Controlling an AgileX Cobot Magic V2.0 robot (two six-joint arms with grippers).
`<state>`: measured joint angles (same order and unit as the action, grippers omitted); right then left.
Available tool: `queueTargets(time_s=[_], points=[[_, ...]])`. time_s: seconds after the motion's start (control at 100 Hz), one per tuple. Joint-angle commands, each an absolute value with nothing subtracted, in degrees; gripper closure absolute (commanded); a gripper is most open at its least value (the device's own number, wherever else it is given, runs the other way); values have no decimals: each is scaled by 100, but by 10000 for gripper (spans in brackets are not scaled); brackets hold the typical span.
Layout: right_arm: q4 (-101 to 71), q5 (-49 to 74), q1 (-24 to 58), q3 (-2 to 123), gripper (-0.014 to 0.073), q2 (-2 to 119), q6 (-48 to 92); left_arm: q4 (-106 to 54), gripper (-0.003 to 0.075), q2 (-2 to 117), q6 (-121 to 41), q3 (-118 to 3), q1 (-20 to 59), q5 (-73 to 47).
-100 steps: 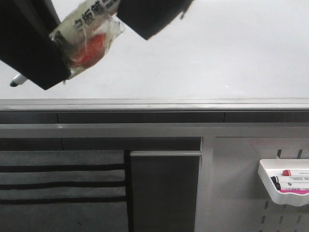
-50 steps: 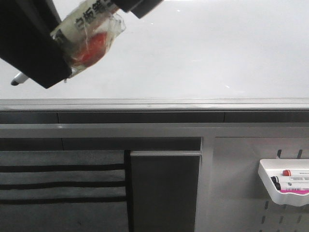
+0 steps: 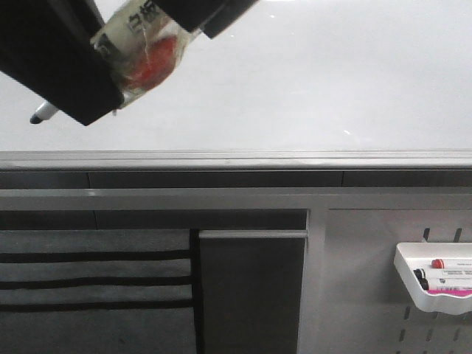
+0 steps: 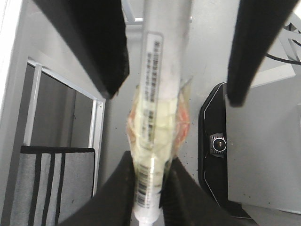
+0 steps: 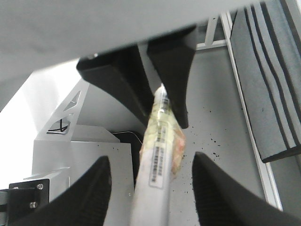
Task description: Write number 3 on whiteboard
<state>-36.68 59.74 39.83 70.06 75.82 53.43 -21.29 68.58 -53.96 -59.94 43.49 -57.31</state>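
Front view: left jaws clamp the marker [image 3: 140, 48], its tip [image 3: 38, 115] pointing away over the blank whiteboard [image 3: 332, 81]; right jaws stand apart around its other end.

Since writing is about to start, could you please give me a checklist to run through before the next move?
1. Left gripper shut on the marker: ok.
2. Right gripper open, its fingers clear of the marker on both sides: ok.
3. Whiteboard blank where visible: ok.
4. Marker tip pointing towards the whiteboard: ok.
5. Marker tip touching the whiteboard: cannot tell.
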Motion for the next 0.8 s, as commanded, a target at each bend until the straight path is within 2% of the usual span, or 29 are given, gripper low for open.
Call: queueTargets(time_s=[0.0,0.21,0.42,0.51,0.67,0.73,0.79], points=[[-3893,5757,3992,7208,266,7459,5429,-2362,741,6759,-5399,-6168,4396,-5489],[-3893,5711,3992,7208,472,7459,5429,-2362,741,6759,-5399,-6168,4396,-5489],[-3893,5796,3992,7208,577,7459,5466,-2362,724,6759,-5210,-6168,4396,-5330],[-3893,5772,3992,7208,585,7459,5466,-2362,623,6759,-5210,-6168,4396,-5331],[-3601,5614,3992,7208,585,7417,5407,-2278,360,6681,-5057,-6168,4367,-4883],[-3331,5484,3971,7208,585,7350,5150,-2264,318,6562,-4880,-6168,4250,-4622],[-2982,5383,3901,7208,585,7256,4841,-2264,308,6392,-4728,-6168,4079,-4477]])
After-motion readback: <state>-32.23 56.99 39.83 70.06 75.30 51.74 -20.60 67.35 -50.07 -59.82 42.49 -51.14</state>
